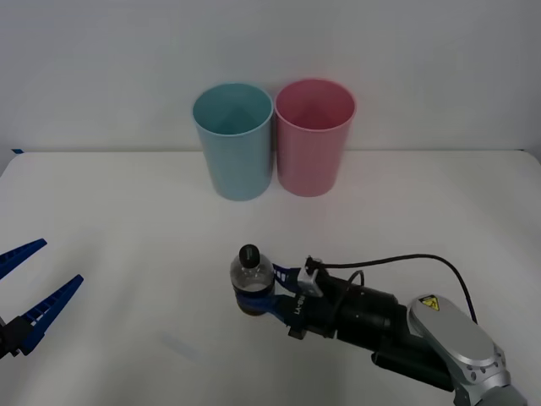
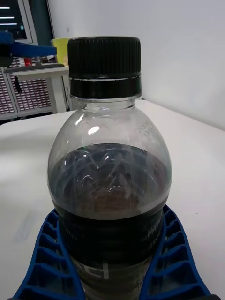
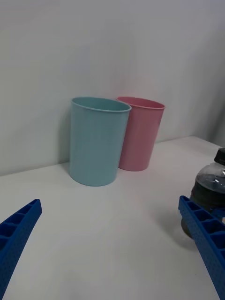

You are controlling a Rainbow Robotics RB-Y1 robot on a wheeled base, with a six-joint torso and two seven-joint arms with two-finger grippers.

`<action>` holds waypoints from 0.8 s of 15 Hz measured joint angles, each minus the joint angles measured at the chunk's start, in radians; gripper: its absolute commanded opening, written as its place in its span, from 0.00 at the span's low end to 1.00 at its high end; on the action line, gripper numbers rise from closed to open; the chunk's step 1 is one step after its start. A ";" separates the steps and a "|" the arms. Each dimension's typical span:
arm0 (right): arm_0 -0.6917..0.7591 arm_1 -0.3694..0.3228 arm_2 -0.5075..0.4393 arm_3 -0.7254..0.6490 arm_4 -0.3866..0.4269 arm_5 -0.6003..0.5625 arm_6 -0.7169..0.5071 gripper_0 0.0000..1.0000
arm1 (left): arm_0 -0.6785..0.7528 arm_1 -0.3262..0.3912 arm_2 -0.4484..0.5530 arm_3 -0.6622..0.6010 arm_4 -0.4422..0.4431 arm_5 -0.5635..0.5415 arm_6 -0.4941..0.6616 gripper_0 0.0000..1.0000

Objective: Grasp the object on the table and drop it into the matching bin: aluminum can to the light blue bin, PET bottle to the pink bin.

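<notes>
On the white desk, near its middle, the right gripper pinches the upright bottle low around its dark half. Lifted, the rounded body could tip or slip. The left gripper waits spread by the left edge.

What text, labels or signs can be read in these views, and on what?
Yellow triangular warning sign, no words: on the right arm.
Embossed characters on the PET bottle shoulder: too faint to read.
White label marks low on the bottle, between the right gripper fingers: unreadable.
Bins: no text.
</notes>
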 measured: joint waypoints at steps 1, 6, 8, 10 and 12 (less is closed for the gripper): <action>0.009 -0.015 0.000 -0.026 -0.007 0.006 -0.008 0.00 | 0.000 0.000 0.000 0.000 0.000 0.000 0.000 1.00; 0.051 -0.099 0.000 -0.220 -0.026 0.084 -0.146 0.00 | 0.000 0.000 0.000 0.000 0.000 0.000 0.000 1.00; 0.066 -0.132 0.000 -0.314 -0.026 0.142 -0.217 0.00 | 0.000 0.000 0.000 0.000 0.000 0.000 0.000 1.00; 0.069 -0.152 -0.010 -0.395 -0.027 0.195 -0.292 0.00 | 0.000 0.000 0.000 0.000 0.000 0.000 0.000 1.00; 0.069 -0.156 -0.035 -0.450 -0.027 0.234 -0.354 0.00 | 0.000 0.000 0.000 0.000 0.000 0.000 0.000 1.00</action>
